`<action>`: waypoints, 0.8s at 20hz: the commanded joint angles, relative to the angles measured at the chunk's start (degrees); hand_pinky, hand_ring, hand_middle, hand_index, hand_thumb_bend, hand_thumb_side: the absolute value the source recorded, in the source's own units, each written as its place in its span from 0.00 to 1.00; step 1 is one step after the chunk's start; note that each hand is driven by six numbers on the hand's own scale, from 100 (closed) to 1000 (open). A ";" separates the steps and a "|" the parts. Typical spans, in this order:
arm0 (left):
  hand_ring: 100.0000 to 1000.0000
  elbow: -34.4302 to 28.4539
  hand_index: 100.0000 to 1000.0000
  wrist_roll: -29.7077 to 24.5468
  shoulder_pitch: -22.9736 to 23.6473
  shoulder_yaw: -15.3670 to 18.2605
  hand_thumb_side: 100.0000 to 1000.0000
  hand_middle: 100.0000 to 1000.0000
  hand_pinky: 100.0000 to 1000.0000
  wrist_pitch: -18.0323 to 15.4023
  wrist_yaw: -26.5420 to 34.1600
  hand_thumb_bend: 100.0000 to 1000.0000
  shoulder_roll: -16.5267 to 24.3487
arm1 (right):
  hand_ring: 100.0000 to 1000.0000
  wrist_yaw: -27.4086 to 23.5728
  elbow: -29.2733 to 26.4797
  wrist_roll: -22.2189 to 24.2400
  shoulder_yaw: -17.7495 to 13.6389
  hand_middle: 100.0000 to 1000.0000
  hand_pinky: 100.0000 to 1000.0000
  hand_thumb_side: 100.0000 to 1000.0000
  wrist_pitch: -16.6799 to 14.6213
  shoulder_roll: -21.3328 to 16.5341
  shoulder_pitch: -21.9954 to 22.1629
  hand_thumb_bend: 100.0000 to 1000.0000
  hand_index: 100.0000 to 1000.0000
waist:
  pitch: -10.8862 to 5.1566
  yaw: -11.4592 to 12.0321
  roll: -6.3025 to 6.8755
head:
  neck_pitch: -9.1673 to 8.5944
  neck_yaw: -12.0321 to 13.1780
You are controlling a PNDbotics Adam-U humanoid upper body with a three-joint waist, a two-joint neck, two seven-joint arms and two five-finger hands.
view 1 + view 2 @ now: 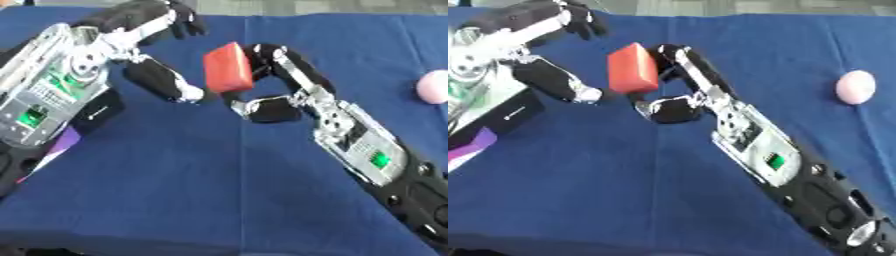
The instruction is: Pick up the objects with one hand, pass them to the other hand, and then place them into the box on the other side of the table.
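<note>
A red block (pixel 229 67) is held upright above the blue table, at the middle top of the view. My right hand (pixel 302 85) is shut on it, fingers curled behind its right side and thumb (pixel 271 109) below. My left hand (pixel 131 45) is open just to the block's left. Its fingers (pixel 179 20) spread above, and its thumb (pixel 162 80) stretches toward the block's lower left corner, with the tip very near or touching it. A pink ball (pixel 856 86) lies on the cloth at the far right.
A box with a black wall (pixel 509 115) and a purple patch (pixel 470 142) stands at the left edge, partly under my left arm. The blue cloth (pixel 219 190) covers the table; its front edge runs along the bottom.
</note>
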 commanded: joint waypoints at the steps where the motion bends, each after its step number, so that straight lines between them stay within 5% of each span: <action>1: 0.74 -1.93 0.81 -0.75 -1.25 0.46 0.38 0.72 0.83 0.13 -0.35 0.64 0.35 | 0.68 0.37 -1.43 0.38 -0.12 0.48 0.66 0.00 0.12 -1.08 -0.42 0.00 0.56 | -0.83 0.21 0.03 | -0.25 -0.30; 16: 0.73 -1.09 0.80 0.00 -0.58 0.38 0.37 0.71 0.82 1.39 -2.90 0.59 -2.14 | 0.68 0.76 -2.00 0.92 0.53 0.48 0.66 0.00 0.27 -0.87 -0.79 0.00 0.56 | -0.58 0.09 0.05 | -0.27 -0.42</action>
